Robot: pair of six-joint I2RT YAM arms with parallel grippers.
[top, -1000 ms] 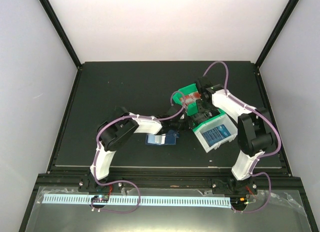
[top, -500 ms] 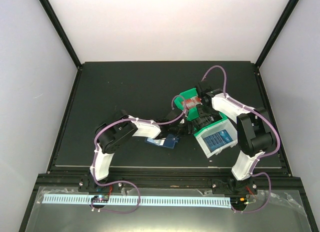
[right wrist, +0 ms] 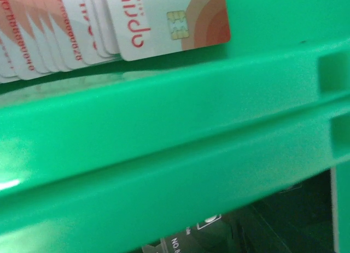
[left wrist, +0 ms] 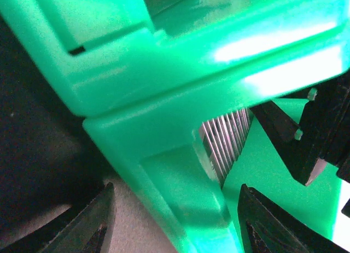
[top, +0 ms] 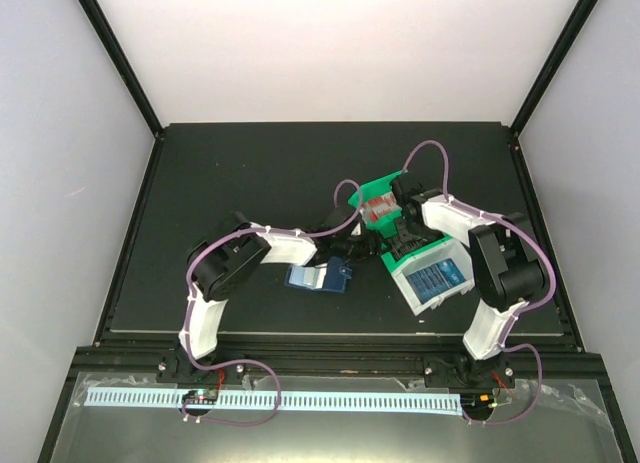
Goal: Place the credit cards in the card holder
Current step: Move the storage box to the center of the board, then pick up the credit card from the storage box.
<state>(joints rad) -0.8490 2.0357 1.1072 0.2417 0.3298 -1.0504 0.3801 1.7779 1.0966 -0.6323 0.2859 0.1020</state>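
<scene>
Near the table's [top: 220,183] middle, the cards [right wrist: 164,29] sit in a green bin [right wrist: 164,133] right by the right gripper [top: 395,221], whose grip I can't tell, while the left gripper [left wrist: 175,220] gapes wide and the holder [top: 320,277] lies leftward.

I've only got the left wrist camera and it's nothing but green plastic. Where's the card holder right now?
Observer: The card holder lies open on the table, down and to the left of the green bin in the top view.
Operator: What cards are in that green bin?
Observer: The right wrist view shows a fanned stack of red-and-white cards inside it, with a chip visible on the front one.
Operator: And the blue ones?
Observer: The blue cards sit in the white bin, down and to the right of the green one in the top view.
</scene>
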